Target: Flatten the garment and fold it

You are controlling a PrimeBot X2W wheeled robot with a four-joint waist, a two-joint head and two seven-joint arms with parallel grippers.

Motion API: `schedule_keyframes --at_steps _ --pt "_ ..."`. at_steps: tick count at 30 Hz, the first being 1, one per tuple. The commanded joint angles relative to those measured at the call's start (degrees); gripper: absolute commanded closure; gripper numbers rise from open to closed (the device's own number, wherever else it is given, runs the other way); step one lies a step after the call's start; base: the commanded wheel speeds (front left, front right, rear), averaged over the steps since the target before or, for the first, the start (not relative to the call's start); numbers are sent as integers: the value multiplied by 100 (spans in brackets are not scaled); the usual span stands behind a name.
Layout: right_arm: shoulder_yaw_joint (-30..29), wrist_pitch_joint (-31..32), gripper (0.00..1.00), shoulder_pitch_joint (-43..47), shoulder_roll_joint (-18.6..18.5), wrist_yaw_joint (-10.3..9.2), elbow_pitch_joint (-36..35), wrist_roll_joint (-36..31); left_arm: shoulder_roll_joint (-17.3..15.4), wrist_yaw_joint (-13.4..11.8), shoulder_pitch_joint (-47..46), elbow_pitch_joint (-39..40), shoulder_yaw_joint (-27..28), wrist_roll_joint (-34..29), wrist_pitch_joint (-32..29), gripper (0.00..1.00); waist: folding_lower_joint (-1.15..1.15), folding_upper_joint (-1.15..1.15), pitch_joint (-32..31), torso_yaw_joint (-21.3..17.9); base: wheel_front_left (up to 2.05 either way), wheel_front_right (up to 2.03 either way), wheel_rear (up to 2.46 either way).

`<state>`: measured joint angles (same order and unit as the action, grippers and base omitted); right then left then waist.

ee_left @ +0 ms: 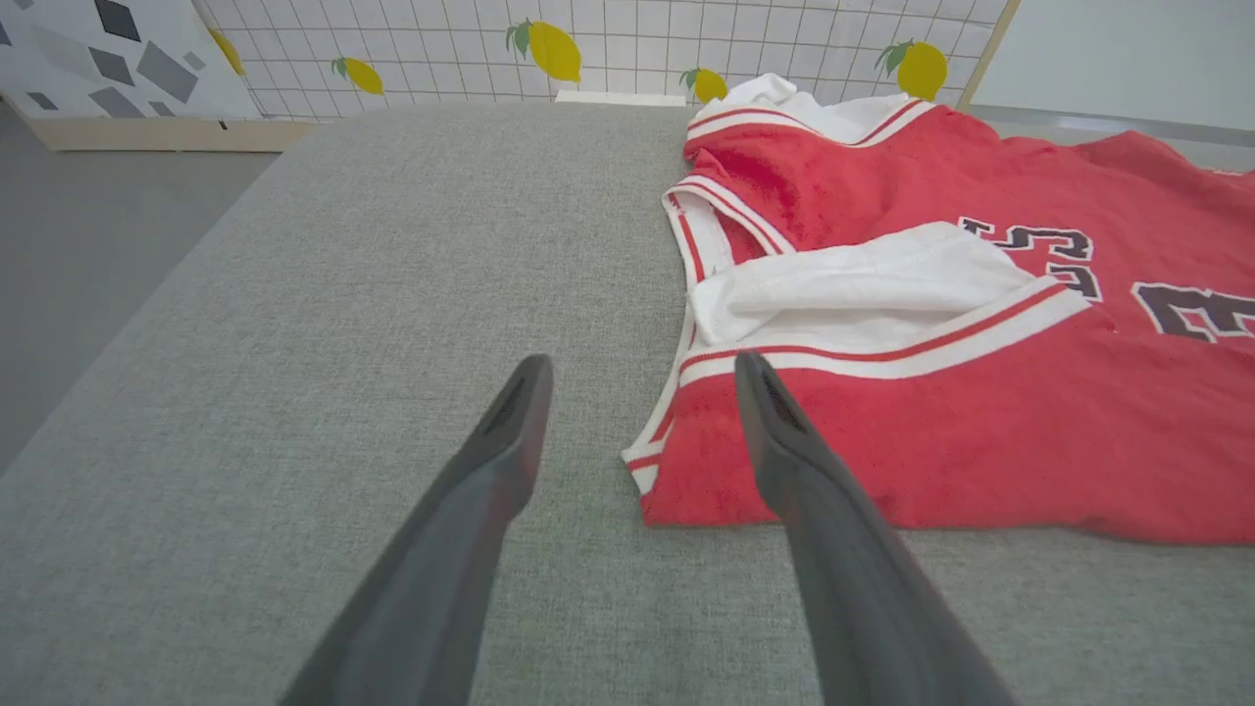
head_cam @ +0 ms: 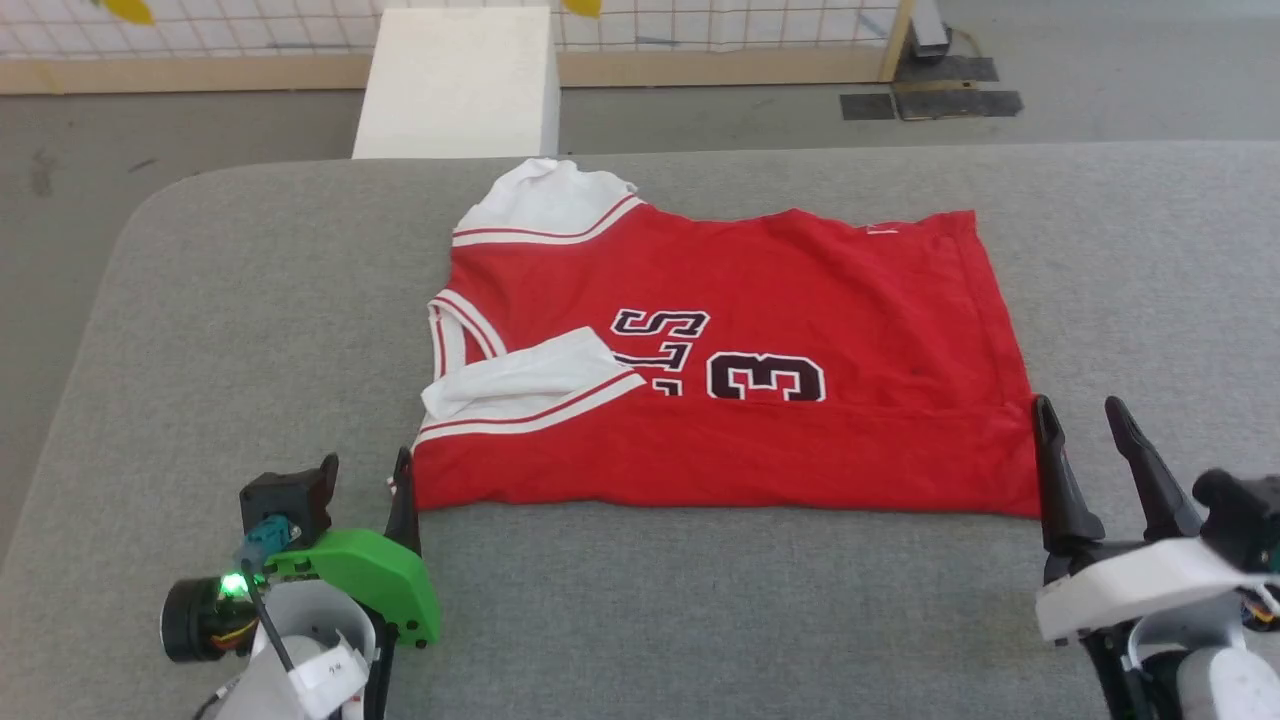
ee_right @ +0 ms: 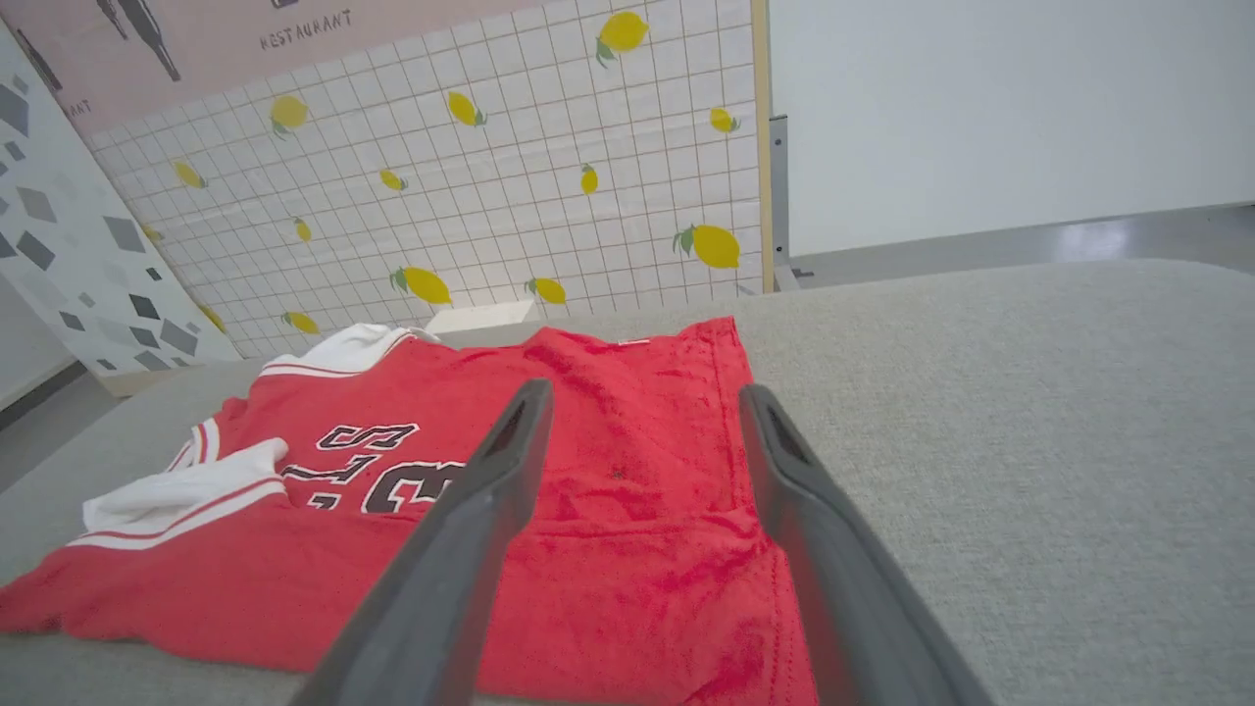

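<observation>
**One fold looks in, more to go**

The grey tabletop [head_cam: 250,330] carries the garment [head_cam: 800,290] at its middle. It lies spread flat with the chest up and the number showing. The near long edge looks turned over onto the body, so I'd call flattening done and folding barely begun. The near sleeve [head_cam: 520,385] is laid across the lettering. The far sleeve [head_cam: 545,195] sticks out rumpled past the far corner, and that side is yet to be folded.

Both tools stand apart, holding nothing. The left tool [ee_left: 642,373] is at the near left corner, and the right tool [head_cam: 1078,405] is at the near right corner.

Beyond the tabletop are a lemon-print panel [ee_right: 490,196] and a white block [head_cam: 460,80]. Neither is in the way.
</observation>
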<state>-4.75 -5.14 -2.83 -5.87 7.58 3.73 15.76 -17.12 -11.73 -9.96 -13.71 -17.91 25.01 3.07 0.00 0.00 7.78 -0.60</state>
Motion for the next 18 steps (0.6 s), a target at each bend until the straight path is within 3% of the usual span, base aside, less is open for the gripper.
schedule_keyframes --at_steps 1,10,18 --pt "-7 -162 0 117 71 -9 -120 -118 72 -76 31 -41 40 117 -100 0 0 0 -37 -89 0 0 0" --pt "107 -604 0 243 275 -9 -125 -433 298 -533 -230 -545 245 544 -1080 0 0 0 -17 -436 0 0 0" --pt "210 -597 0 253 297 -9 -67 -415 275 -617 -366 -894 301 859 -1886 0 0 0 20 -620 0 0 0"
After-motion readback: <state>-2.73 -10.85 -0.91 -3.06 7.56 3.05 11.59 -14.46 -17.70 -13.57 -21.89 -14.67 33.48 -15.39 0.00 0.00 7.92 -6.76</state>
